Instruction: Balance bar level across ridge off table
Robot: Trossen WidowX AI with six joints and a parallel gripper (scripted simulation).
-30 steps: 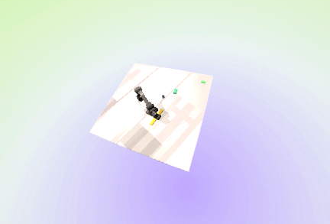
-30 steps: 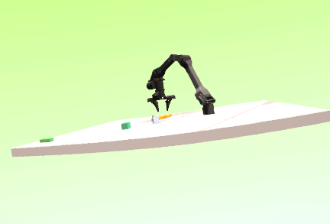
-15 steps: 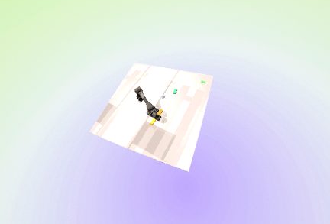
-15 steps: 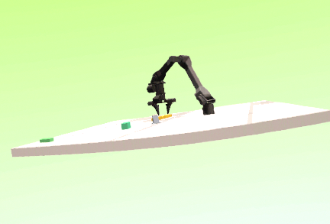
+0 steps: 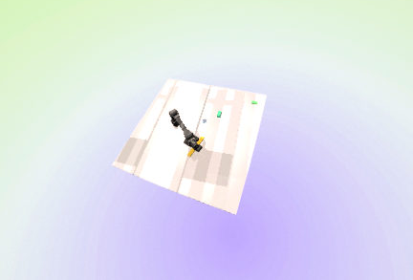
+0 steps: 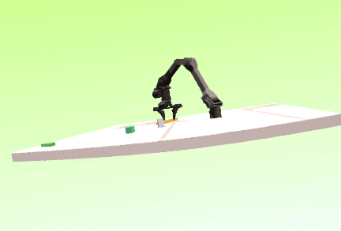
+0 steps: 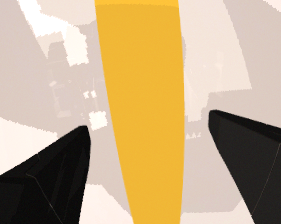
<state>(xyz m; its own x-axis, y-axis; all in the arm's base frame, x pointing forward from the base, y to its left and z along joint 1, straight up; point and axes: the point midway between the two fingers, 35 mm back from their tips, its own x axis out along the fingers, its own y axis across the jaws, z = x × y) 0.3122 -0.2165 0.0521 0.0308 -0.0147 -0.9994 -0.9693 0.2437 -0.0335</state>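
The yellow-orange bar (image 5: 190,154) (image 6: 170,121) (image 7: 143,65) lies flat on the table. My gripper (image 5: 196,145) (image 6: 169,119) (image 7: 150,126) is open and low over the bar's middle. In the wrist view the bar runs between the two fingertips, with a gap on each side, so neither finger touches it. The ridge, a small grey-blue block (image 5: 205,120) (image 6: 160,123), stands on the table apart from the bar in the top view; in the exterior view it stands in front of the bar's left end. Nothing rests on the ridge.
A teal-green block (image 5: 219,114) (image 6: 130,129) stands beyond the ridge from the arm. A flat bright green piece (image 5: 254,102) (image 6: 48,144) lies near the table's far corner. The arm's base stands on the side away from both.
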